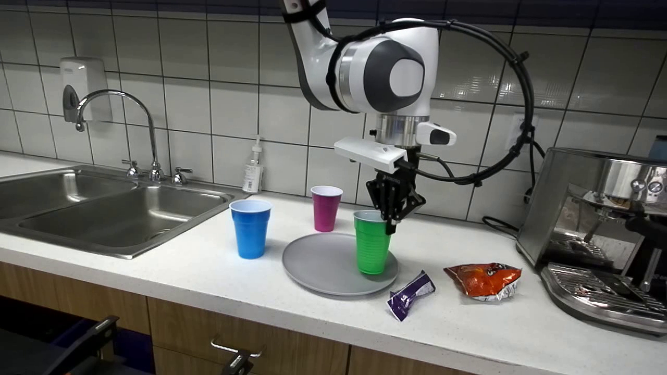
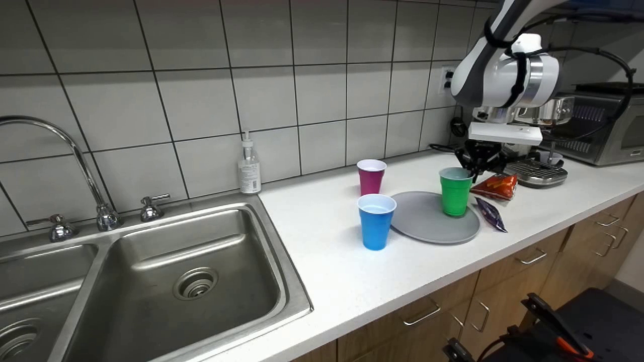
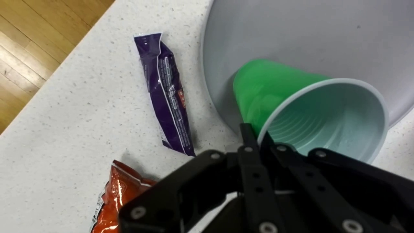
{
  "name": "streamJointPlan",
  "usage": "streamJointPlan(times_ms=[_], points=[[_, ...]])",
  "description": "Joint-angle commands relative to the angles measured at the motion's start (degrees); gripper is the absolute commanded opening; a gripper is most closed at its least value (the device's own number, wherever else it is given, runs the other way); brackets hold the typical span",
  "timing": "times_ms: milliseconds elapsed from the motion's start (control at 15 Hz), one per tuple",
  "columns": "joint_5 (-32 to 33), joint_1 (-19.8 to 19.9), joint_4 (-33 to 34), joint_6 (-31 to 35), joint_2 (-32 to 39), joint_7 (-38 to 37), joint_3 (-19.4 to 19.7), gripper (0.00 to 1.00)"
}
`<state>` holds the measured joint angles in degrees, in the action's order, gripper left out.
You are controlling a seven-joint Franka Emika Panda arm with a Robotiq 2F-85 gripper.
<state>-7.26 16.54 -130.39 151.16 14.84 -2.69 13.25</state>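
One bent arm (image 1: pixel 359 78), tool (image 3: pixel 257 137) downward, pinching green cup (image 3: pixel 275 85)

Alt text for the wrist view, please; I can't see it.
The end effector grips a green cup by its rim, with a gray plate beneath it. At picture left, a purple packet lies on the speckled white counter; below it, an orange bag is partly hidden.

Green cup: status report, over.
Fingers shut on the green cup, one inside its rim. Cup upright over gray plate, contact unclear. Purple packet and orange bag nearby, both apart from it.
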Motion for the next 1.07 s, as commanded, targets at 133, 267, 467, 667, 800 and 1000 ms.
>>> streamJointPlan(times_ms=[133, 267, 467, 667, 800, 1000], points=[[1.3, -0.4, -0.6, -0.8, -1.0, 0.7, 0.4, 0.05], [1.4, -0.5, -0.5, -0.7, -0.9, 0.7, 0.4, 0.31], [1.5, -0.6, -0.5, -0.7, -0.8, 0.6, 0.4, 0.50], [1.4, -0.6, -0.6, -0.7, -1.0, 0.6, 0.4, 0.73], [1.4, -0.6, -0.7, -0.7, -1.2, 0.6, 0.4, 0.88], [1.3, -0.5, -0.9, -0.7, -1.6, 0.6, 0.4, 1.00]])
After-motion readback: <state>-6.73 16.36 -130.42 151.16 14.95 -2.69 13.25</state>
